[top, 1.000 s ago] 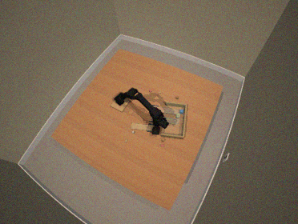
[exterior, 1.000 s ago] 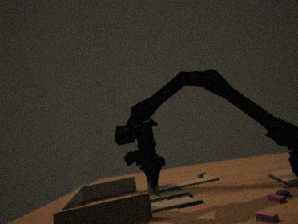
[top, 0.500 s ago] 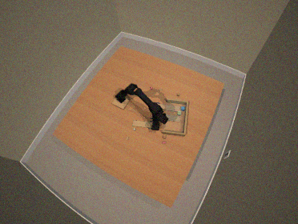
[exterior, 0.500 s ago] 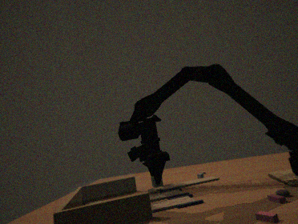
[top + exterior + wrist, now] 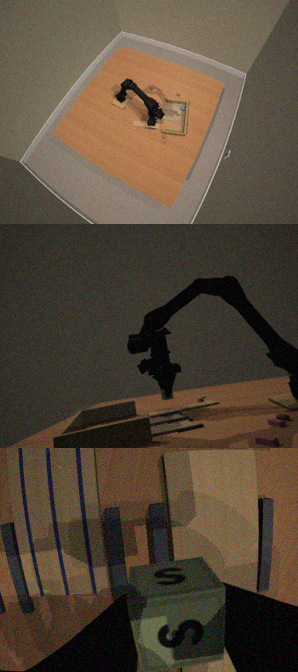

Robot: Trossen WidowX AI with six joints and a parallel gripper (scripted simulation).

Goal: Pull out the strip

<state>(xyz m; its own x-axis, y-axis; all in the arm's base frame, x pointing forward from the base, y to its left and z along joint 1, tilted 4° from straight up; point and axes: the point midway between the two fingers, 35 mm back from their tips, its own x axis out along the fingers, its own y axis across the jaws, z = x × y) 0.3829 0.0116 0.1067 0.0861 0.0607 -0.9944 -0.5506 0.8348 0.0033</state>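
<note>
The labelled cube (image 5: 165,397) (image 5: 177,615) is greenish and bears a black S. My gripper (image 5: 167,394) is shut on it and holds it in the air above the guide rails; in the top view the arm hides it. A plain pale strip (image 5: 140,124) (image 5: 200,406) (image 5: 225,503) lies on the table, left of the tray's open side in the top view, with nothing seen resting on it. A strip with blue lines (image 5: 57,503) lies left in the wrist view. Another pale strip (image 5: 171,118) lies within the tray's outline in the top view.
The wooden-walled tray (image 5: 186,120) (image 5: 104,434) holds a blue cube (image 5: 183,108) and a green cube (image 5: 179,113). Dark blue rails (image 5: 115,548) (image 5: 265,543) stand beside the strips. Red blocks (image 5: 277,422) (image 5: 266,440) and small pieces lie around on the table.
</note>
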